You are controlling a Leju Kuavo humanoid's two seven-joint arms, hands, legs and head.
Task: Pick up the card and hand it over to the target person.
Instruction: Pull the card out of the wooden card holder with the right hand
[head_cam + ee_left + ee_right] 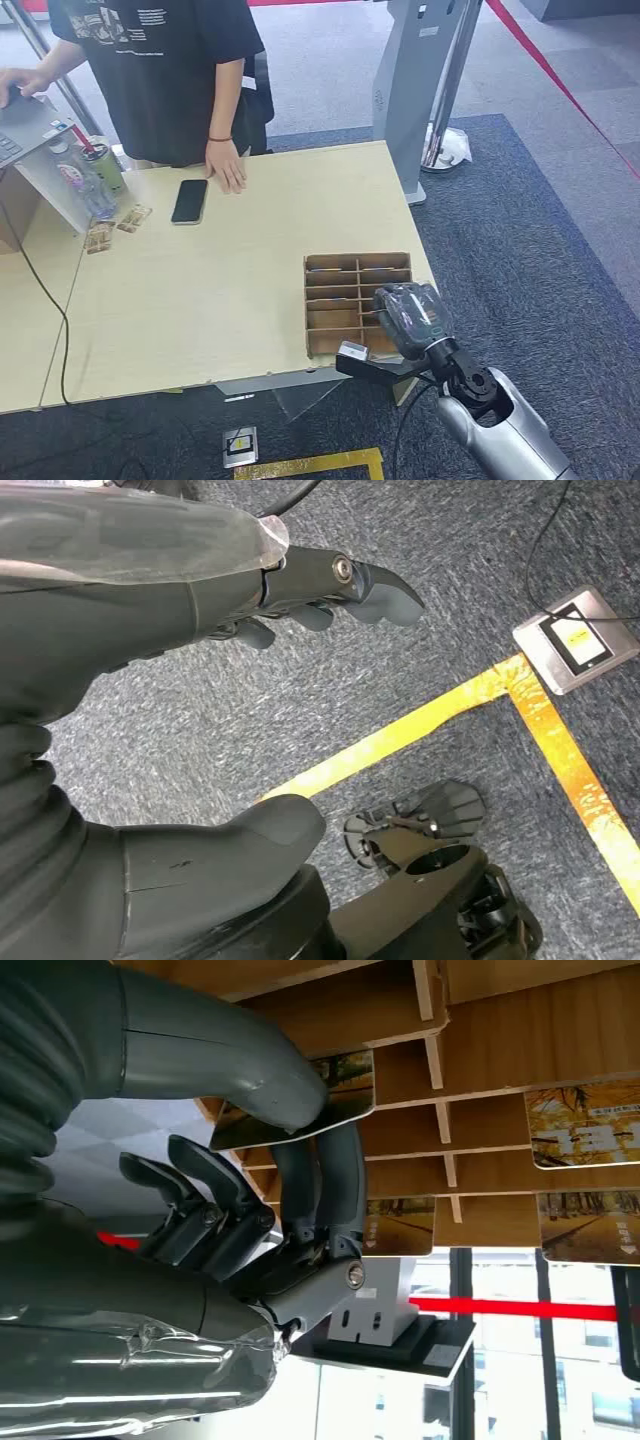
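Head view first: my right hand sits at the near right corner of the slotted box, the person beyond it. Right wrist view: thumb and fingers pinch a card standing upright in its slot. Left wrist view: left hand hangs loosely spread, holding nothing.

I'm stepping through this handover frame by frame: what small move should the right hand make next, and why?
Probably draw the card straight out of the cardboard rack. The right hand is at the rack's near corner, and the right wrist view shows its thumb and fingers pinching the card, which seems still partly in its slot.
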